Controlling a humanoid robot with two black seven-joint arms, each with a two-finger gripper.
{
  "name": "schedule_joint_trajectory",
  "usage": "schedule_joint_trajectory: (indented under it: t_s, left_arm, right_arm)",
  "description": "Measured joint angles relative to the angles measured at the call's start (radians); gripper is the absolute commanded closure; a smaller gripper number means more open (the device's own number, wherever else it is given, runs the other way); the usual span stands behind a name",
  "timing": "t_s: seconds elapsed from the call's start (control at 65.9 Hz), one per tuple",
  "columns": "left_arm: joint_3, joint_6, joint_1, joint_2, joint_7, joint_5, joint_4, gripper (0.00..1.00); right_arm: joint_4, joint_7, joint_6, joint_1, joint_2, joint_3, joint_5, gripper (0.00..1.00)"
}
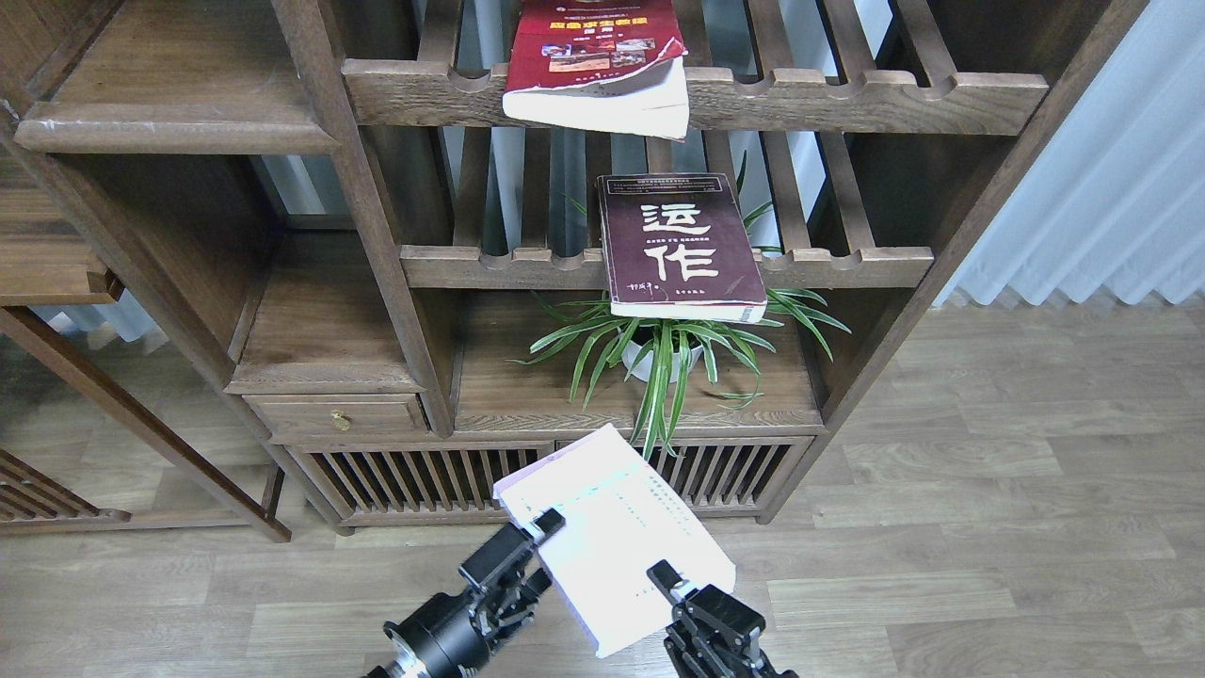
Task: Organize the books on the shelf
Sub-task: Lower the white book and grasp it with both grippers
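White-lavender book [617, 527] clamped in right gripper [666, 579].

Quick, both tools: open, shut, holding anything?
Left tool: open and empty, at the left edge of the white-lavender book.
Right tool: shut on the same book's lower right edge.
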Motion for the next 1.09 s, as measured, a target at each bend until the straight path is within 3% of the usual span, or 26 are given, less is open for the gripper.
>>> schedule_joint_trajectory:
  t_s: [0.091, 0.334, 0.425, 0.895, 0.941, 0.987, 1.002, 1.017, 1.047, 1.093]
  left_arm:
    - [0.001, 0.000, 0.001, 0.000, 0.000, 0.001, 0.000, 0.45]
    - [0.018, 0.000, 0.003, 0.000, 0.000, -0.010, 0.003, 0.72]
    - [0.024, 0.000, 0.003, 0.000, 0.001, -0.021, 0.003, 0.88]
    - [0.057, 0.001, -0.007, 0.000, 0.011, -0.140, -0.014, 0.95]
    - [0.053, 0.001, -0.006, 0.000, 0.012, -0.140, -0.016, 0.95]
    - [0.046, 0.001, -0.006, 0.001, 0.015, -0.140, -0.019, 0.95]
    - [0.045, 0.001, -0.006, 0.002, 0.015, -0.140, -0.020, 0.95]
    - [0.043, 0.001, -0.006, 0.004, 0.016, -0.140, -0.021, 0.95]
    - [0.040, 0.001, -0.006, 0.009, 0.017, -0.140, -0.024, 0.95]
    - [0.036, 0.001, -0.005, 0.020, 0.017, -0.140, -0.029, 0.95]
  right_arm:
    - [0.000, -0.002, 0.000, 0.000, 0.000, -0.003, -0.001, 0.94]
    - [0.000, -0.004, 0.000, 0.000, 0.000, -0.005, -0.003, 0.94]
    - [0.000, -0.004, 0.000, 0.000, 0.000, -0.005, -0.004, 0.94]
    - [-0.017, -0.006, 0.001, 0.000, 0.000, 0.000, -0.005, 0.91]
    - [-0.024, -0.006, 0.001, 0.000, 0.000, 0.001, -0.006, 0.85]
    - [-0.030, -0.006, 0.001, 0.000, 0.001, 0.003, -0.007, 0.71]
    - [-0.033, -0.006, 0.001, 0.000, 0.001, 0.004, -0.008, 0.57]
    - [-0.036, -0.006, 0.001, 0.001, 0.001, 0.004, -0.008, 0.51]
    - [-0.042, -0.007, 0.001, 0.003, 0.003, 0.005, -0.010, 0.16]
    - [-0.047, -0.006, 0.001, 0.006, 0.005, 0.007, -0.013, 0.00]
